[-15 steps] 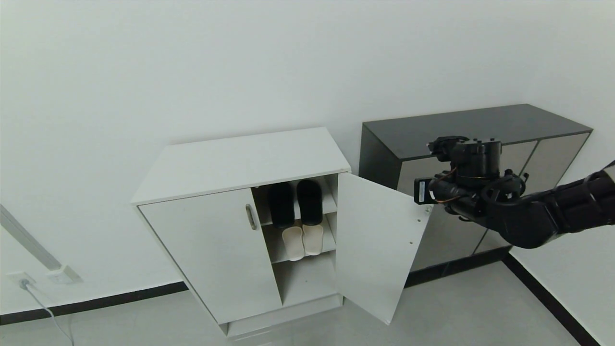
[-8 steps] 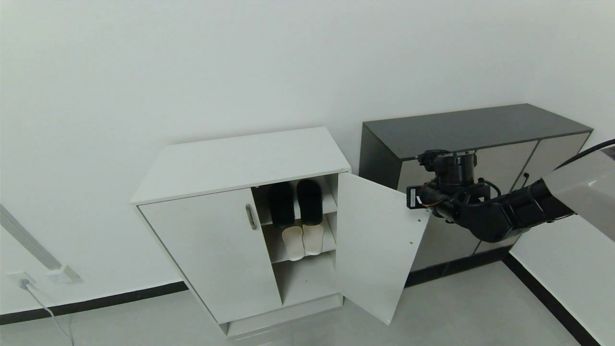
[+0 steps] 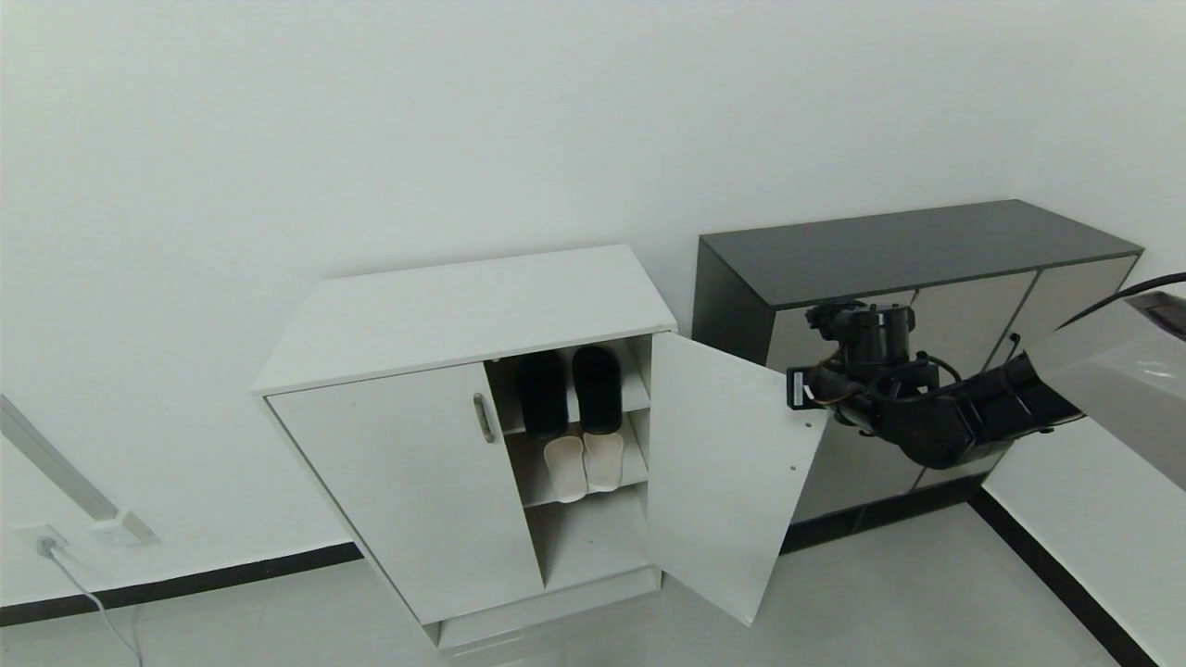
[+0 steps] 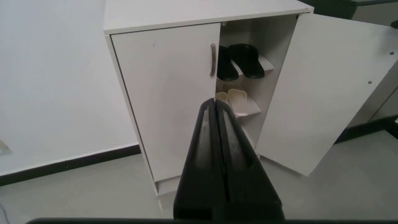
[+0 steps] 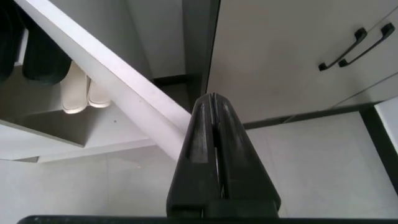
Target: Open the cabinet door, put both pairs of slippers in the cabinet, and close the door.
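We see the cabinet [image 3: 463,306] with its right door [image 3: 732,463] swung wide open and its left door [image 3: 408,482] shut. Both pairs sit inside, the black slippers [image 3: 570,389] above and the white slippers [image 3: 584,463] just beneath them. Our right gripper [image 5: 213,99] hangs at the open door's outer edge, fingers pressed together on nothing; whether it touches the door we cannot tell. Our left gripper [image 4: 215,106] points at the cabinet from well off, fingers likewise closed and empty. A dark cabinet [image 3: 908,241] stands just beside.

white wall [image 3: 371,139], grey floor [image 3: 880,602], dark sideboard [image 3: 917,245]
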You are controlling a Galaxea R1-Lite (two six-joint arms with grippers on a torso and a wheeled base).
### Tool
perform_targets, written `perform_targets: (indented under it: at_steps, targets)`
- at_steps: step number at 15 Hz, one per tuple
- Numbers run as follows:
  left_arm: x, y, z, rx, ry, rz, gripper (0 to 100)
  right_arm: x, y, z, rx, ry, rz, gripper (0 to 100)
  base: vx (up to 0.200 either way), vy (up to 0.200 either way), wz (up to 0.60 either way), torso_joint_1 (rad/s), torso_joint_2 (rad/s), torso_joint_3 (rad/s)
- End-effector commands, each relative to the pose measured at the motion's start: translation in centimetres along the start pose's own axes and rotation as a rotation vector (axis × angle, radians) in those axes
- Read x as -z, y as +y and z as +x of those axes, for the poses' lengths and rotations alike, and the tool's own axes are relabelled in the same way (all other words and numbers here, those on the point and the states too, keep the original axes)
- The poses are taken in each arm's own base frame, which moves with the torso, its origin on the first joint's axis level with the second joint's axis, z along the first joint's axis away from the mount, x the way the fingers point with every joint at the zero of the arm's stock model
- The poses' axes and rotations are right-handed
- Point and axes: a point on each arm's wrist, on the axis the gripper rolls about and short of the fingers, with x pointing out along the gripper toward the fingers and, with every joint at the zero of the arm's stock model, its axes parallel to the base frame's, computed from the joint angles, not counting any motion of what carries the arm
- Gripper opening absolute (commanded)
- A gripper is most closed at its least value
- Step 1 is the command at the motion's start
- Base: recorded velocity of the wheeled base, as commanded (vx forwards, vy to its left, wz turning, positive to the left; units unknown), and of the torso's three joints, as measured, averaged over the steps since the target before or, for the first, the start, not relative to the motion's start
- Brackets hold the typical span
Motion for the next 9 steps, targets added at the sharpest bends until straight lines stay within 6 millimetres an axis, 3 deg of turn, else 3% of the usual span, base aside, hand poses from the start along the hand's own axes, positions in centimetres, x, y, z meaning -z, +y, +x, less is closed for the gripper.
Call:
perform_targets:
  at_steps: [1, 5, 9]
  targets:
    - [0.0, 0.0, 0.0, 0.001, 0.000, 0.000, 0, 0.0, 0.2, -0.3, -0.006, 0.011, -0.002, 0, 0.000, 0.000, 0.00, 0.000, 0.00, 0.000]
    - [0.0, 0.0, 0.0, 0.001, 0.000, 0.000, 0, -0.7, 2.0, -2.7, -0.056, 0.017, -0.012, 0, 0.000, 0.000, 0.00, 0.000, 0.00, 0.000]
    - [0.0, 0.0, 0.0, 0.001, 0.000, 0.000, 0, 0.8, 5.0, -6.0, -0.143, 0.063, -0.060, 0, 0.000, 0.000, 0.00, 0.000, 0.00, 0.000]
